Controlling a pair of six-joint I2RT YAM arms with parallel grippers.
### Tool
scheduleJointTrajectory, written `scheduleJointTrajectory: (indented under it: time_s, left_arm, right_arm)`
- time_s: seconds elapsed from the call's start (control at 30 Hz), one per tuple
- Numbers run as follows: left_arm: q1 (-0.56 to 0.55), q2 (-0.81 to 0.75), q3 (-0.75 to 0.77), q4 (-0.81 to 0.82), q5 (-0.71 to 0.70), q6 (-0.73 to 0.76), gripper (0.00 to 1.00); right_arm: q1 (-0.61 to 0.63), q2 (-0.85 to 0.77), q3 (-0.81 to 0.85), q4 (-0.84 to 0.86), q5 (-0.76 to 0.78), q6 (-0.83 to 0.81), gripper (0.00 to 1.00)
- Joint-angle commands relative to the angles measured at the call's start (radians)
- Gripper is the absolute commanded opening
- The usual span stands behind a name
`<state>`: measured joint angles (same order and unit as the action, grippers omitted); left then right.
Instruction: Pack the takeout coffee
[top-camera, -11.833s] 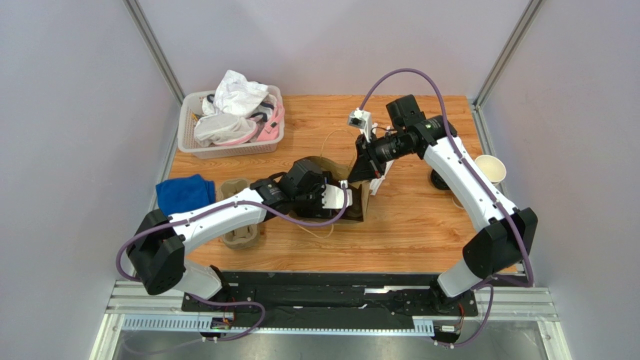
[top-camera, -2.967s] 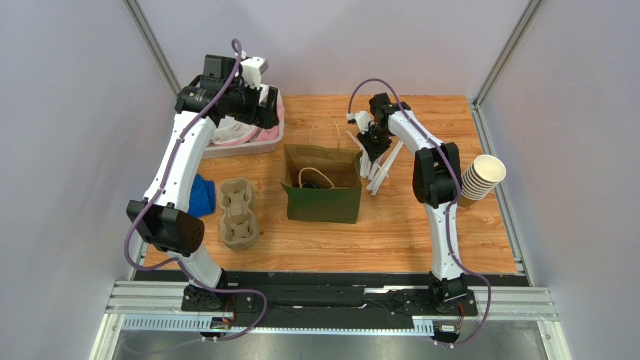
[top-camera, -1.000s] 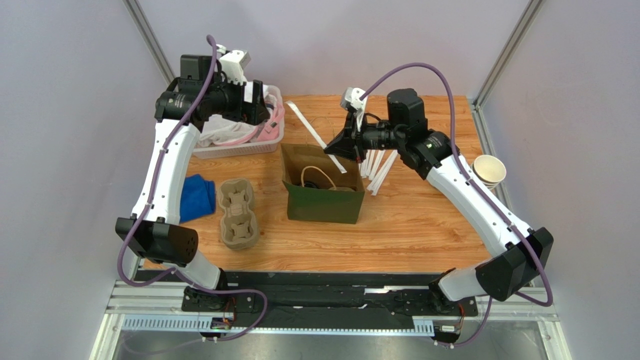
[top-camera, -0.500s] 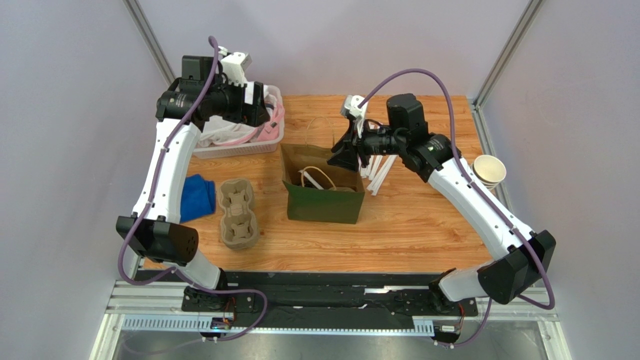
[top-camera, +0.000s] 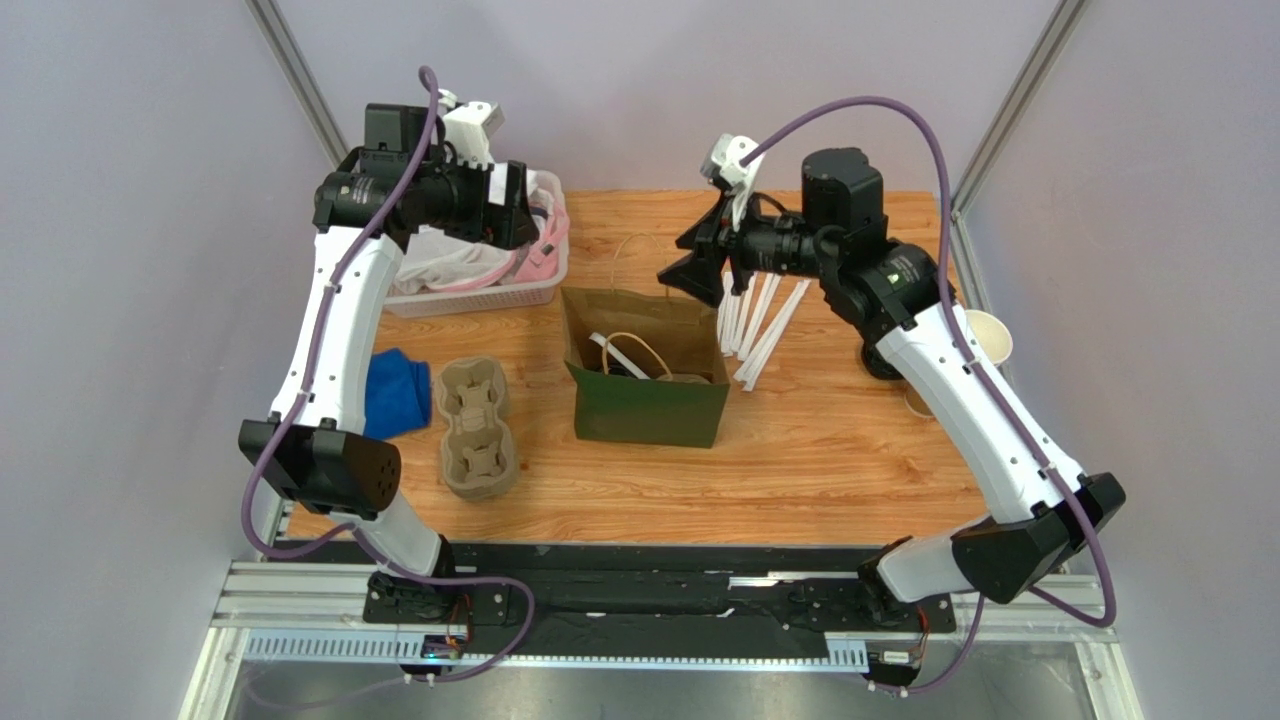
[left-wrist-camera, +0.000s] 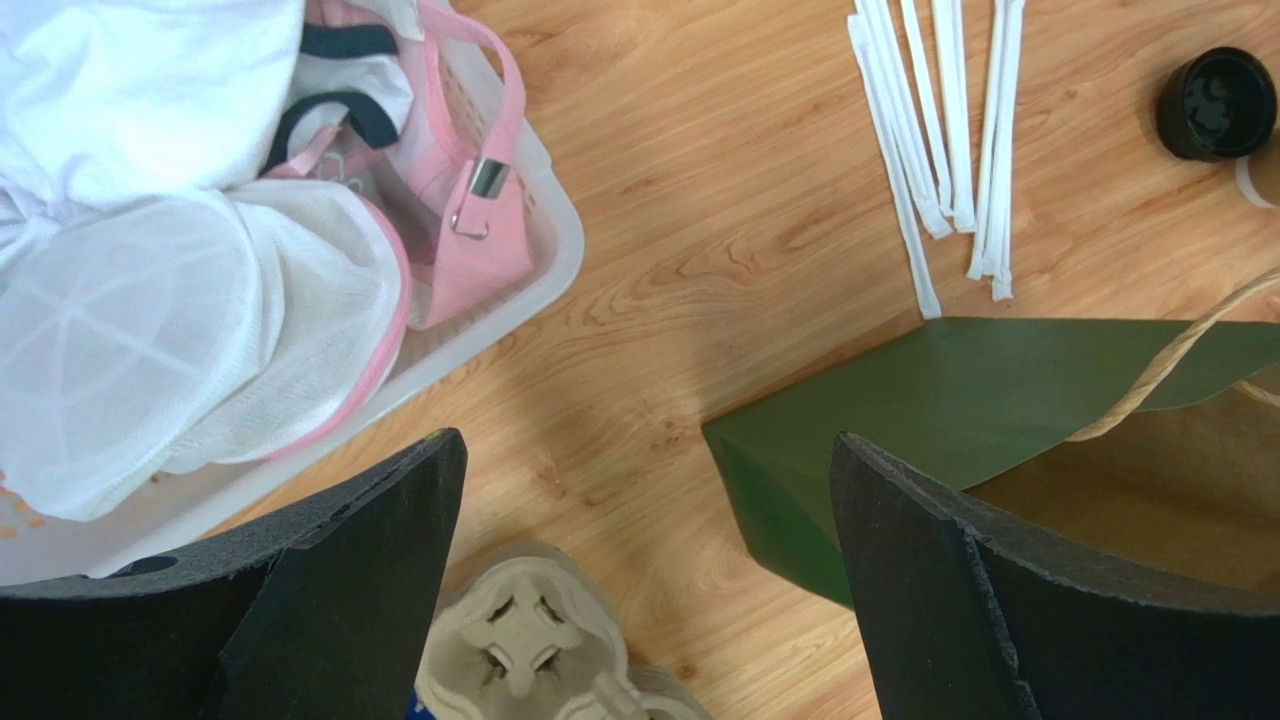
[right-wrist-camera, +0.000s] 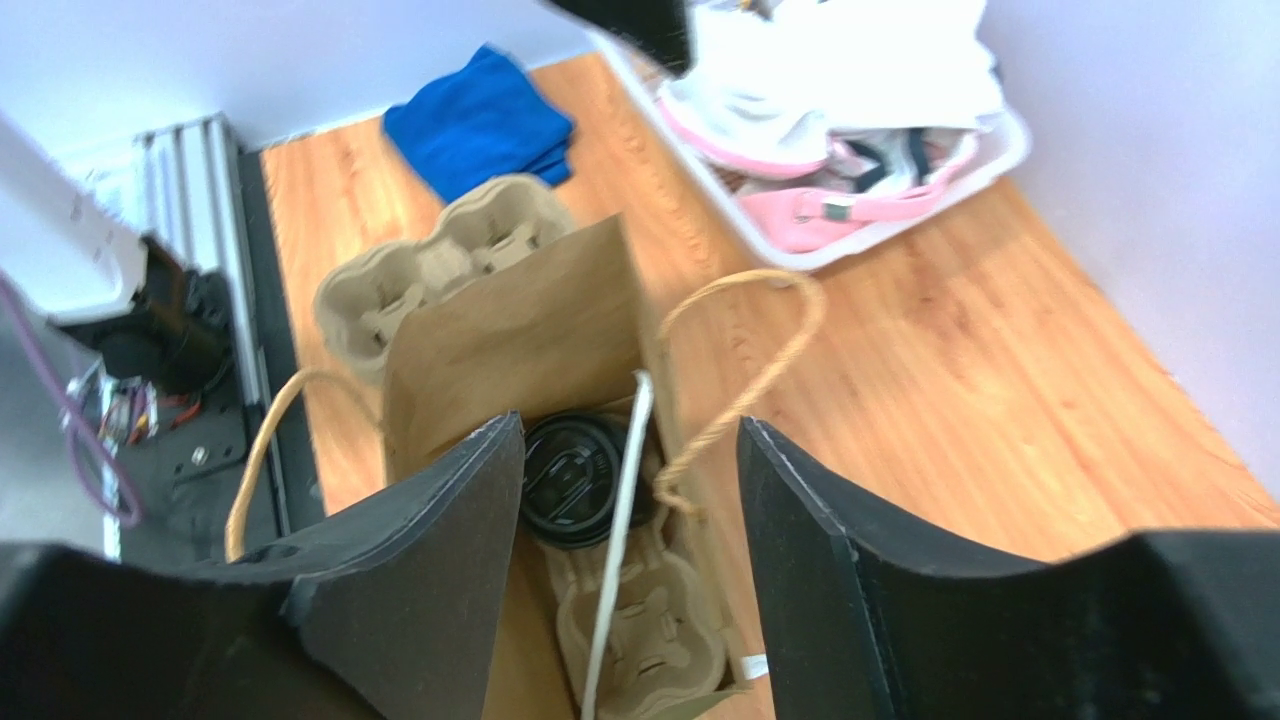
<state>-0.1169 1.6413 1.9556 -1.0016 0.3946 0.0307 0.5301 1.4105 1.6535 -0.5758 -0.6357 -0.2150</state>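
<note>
1. Right gripper (right-wrist-camera: 628, 443), spread and empty, hovers over the green bag (top-camera: 649, 408).
2. Takeout coffee (right-wrist-camera: 576, 480) sits inside, a pulp carrier (right-wrist-camera: 649, 638) steadying it, straw (right-wrist-camera: 616, 555) alongside.
3. Left gripper (left-wrist-camera: 646, 450) gapes idle near the laundry basket (left-wrist-camera: 553, 248).

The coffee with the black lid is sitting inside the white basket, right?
No. The coffee with the black lid is sitting inside the paper bag, next to a white straw. The right wrist view looks straight down into the bag and shows it.
</note>
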Motion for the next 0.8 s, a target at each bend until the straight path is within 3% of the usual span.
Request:
scheduleJointTrajectory:
  time_s: [0.0, 0.23, 0.37, 0.47, 0.67, 0.77]
  left_arm:
    - [0.019, 0.012, 0.086, -0.020, 0.046, 0.025, 0.99]
    - [0.051, 0.031, 0.153, -0.058, 0.119, 0.023, 0.99]
    - [0.082, 0.061, 0.210, -0.150, 0.180, 0.023, 0.99]
    - [0.097, 0.023, 0.129, -0.155, 0.205, 0.041, 0.99]
    - [0.111, -0.047, -0.047, -0.183, 0.194, 0.089, 0.99]
    - [0.111, -0.122, -0.154, -0.135, 0.112, 0.090, 0.99]
  right_arm:
    - [-0.062, 0.039, 0.118, -0.007, 0.056, 0.094, 0.61]
    - [-0.192, 0.056, 0.181, -0.070, 0.106, 0.176, 0.75]
    - [-0.277, 0.048, 0.175, -0.127, 0.125, 0.209, 0.88]
    - [-0.324, -0.008, 0.094, -0.148, 0.169, 0.195, 0.97]
    - [-0.364, -0.181, -0.164, -0.190, 0.251, 0.137, 0.99]
    - [-0.374, -0.254, -0.273, -0.196, 0.274, 0.125, 1.00]
